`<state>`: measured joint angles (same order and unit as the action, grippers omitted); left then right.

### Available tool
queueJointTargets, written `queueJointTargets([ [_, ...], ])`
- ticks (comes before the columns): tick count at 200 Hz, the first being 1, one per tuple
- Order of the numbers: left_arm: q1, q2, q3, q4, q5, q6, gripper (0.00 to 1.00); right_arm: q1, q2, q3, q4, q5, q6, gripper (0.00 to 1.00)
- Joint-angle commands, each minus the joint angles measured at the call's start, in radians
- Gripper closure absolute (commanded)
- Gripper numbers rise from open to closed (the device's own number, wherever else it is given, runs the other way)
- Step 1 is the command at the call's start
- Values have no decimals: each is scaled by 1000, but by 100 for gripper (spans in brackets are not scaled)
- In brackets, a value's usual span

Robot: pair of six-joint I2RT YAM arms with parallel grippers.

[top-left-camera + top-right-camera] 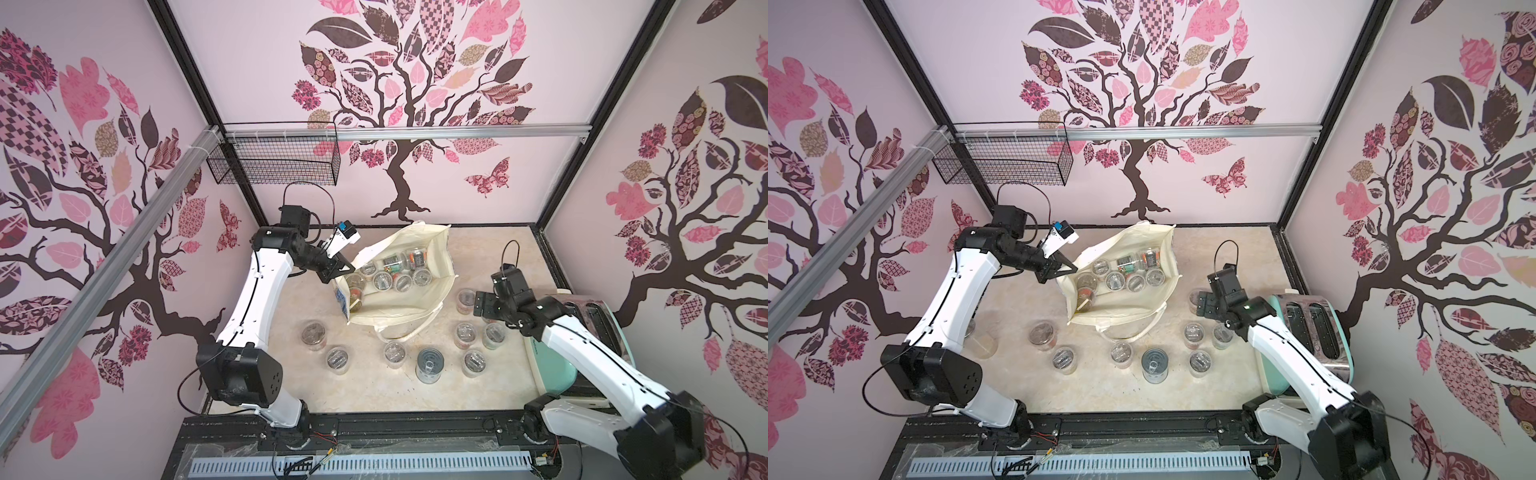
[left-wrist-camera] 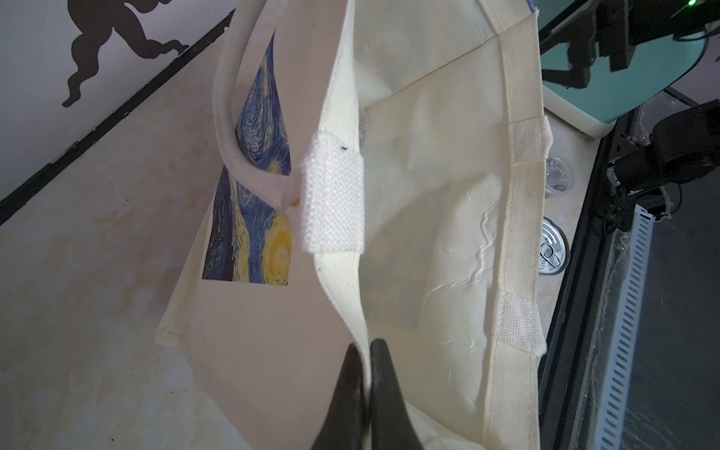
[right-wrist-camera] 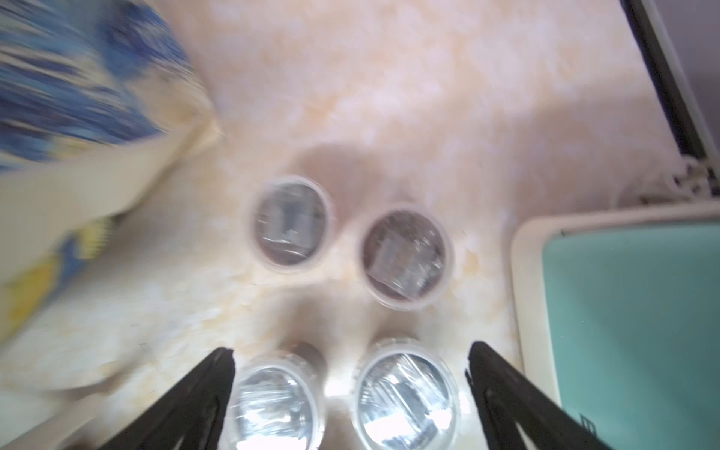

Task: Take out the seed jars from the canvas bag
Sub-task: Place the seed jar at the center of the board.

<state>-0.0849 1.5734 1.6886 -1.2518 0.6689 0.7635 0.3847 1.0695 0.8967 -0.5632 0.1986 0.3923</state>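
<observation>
The cream canvas bag lies open mid-table, its blue-and-yellow print facing outward. My left gripper is shut on the bag's rim, holding the mouth up. Several seed jars sit inside. More seed jars stand on the table in front and to the right. My right gripper hovers open over the right-hand jars. Two clear-lidded jars show between its fingers, held by neither, and two darker ones lie beyond.
A closed tin can stands among the front jars. A mint-green toaster sits at the table's right edge under my right arm. A black wire basket hangs on the back wall rail.
</observation>
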Motion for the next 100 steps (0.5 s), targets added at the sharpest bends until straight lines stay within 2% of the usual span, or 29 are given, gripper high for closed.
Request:
queueJointTargets([
  [1, -8, -8, -11, -36, 3, 31, 100, -2, -63, 50, 110, -158, -136, 11],
  [20, -22, -10, -13, -45, -27, 41, 100, 34, -7, 135, 98, -185, -151, 15],
  [43, -35, -11, -30, -41, -52, 54, 100, 183, 65, 238, 96, -114, -247, 13],
  [71, -35, -5, -15, -12, -54, 12, 100, 220, 200, 361, 74, -192, -207, 15],
  [100, -35, 0, -4, 27, -52, -50, 100, 376, 308, 384, 178, -49, -229, 14],
])
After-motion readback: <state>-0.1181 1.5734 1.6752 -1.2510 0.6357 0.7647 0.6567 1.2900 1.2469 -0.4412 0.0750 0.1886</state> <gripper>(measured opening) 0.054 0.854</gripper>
